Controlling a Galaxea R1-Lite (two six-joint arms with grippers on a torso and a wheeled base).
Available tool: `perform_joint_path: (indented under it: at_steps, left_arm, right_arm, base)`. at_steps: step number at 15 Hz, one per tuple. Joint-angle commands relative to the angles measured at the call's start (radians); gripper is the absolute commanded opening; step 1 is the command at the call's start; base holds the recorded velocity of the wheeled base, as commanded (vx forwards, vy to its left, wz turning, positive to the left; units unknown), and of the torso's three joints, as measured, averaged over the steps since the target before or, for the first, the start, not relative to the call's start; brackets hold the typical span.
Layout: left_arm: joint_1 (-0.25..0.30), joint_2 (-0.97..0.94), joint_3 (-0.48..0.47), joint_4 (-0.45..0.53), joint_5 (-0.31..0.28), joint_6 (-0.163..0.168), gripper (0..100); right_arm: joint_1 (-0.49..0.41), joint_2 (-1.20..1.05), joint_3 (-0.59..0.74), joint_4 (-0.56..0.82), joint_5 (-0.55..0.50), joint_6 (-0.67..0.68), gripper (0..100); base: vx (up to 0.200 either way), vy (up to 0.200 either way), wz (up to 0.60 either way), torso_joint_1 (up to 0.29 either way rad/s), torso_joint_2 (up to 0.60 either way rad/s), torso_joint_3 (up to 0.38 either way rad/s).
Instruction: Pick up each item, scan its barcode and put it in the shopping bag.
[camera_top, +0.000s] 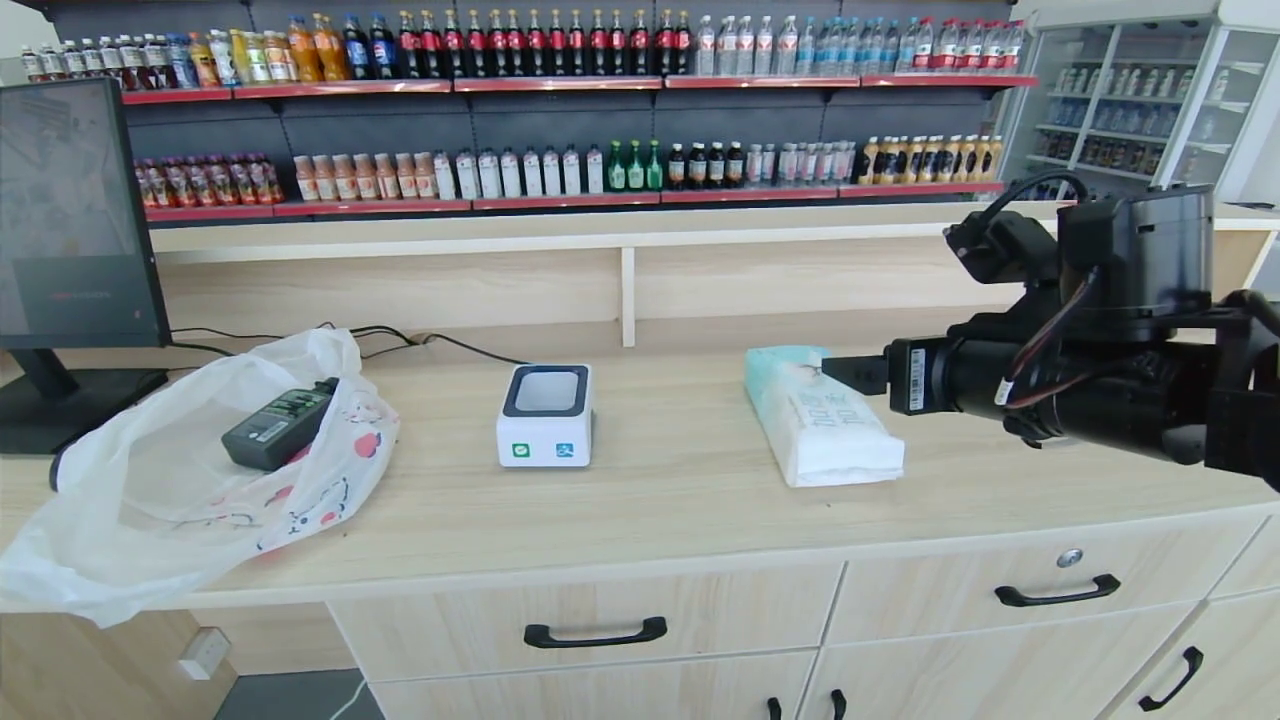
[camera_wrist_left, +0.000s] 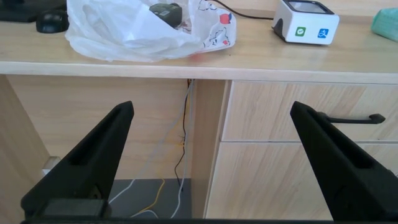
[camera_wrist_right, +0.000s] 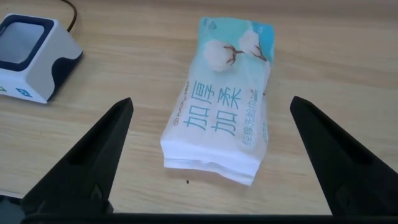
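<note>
White-and-teal tissue pack (camera_top: 822, 420) lies flat on the wooden counter (camera_top: 680, 500), to the robot's right of the scanner (camera_top: 545, 415) and apart from it. One short end of the pack faces the counter's front edge.

Right gripper (camera_top: 850, 372): positioned above the pack, arm held level over the counter. In the right wrist view the fingers (camera_wrist_right: 93, 168) are spread wide. The pack (camera_wrist_right: 217, 124) lies in the gap between them, with bare counter showing on both sides, and neither finger touches it. The scanner (camera_wrist_right: 31, 59) sits off to one side.

Left gripper (camera_wrist_left: 211, 109): fingers (camera_wrist_left: 93, 162) spread wide, nothing between them. It is held lower than the counter top, facing the drawer fronts (camera_wrist_left: 280, 112).

Shopping bag (camera_top: 170, 480): a thin white plastic bag that lies slack on the left part of the counter and overhangs its front edge. A dark green item (camera_top: 280, 425) rests at the mouth of the bag.

A monitor (camera_top: 70, 220) stands at the far left. Shelves of bottles (camera_top: 560, 170) line the wall behind.
</note>
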Motion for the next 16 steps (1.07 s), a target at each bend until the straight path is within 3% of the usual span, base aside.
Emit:
perform_joint_path:
  at_steps: [1,7,12,16]
  left_arm:
    - [0.000,0.000,0.000,0.000,0.000,0.000,100]
    - [0.001,0.000,0.000,0.000,0.000,-0.001,100]
    - [0.001,0.000,0.000,0.000,0.000,0.002,100]
    - [0.000,0.000,0.000,0.000,0.000,0.002,100]
  right_arm:
    - [0.008,-0.033,0.067,-0.018,-0.001,0.000,100]
    - [0.011,-0.023,0.126,-0.097,0.001,-0.003,100]
    - [0.011,-0.010,0.120,-0.097,0.004,-0.003,100]
    - [0.012,0.012,0.118,-0.098,0.002,0.000,100]
  base:
    - [0.000,0.000,0.00,0.000,0.00,0.000]
    - [0.000,0.000,0.00,0.000,0.00,0.000]
    - [0.200,0.000,0.00,-0.003,0.00,0.001]
    - [0.000,0.000,0.00,0.000,0.00,0.000]
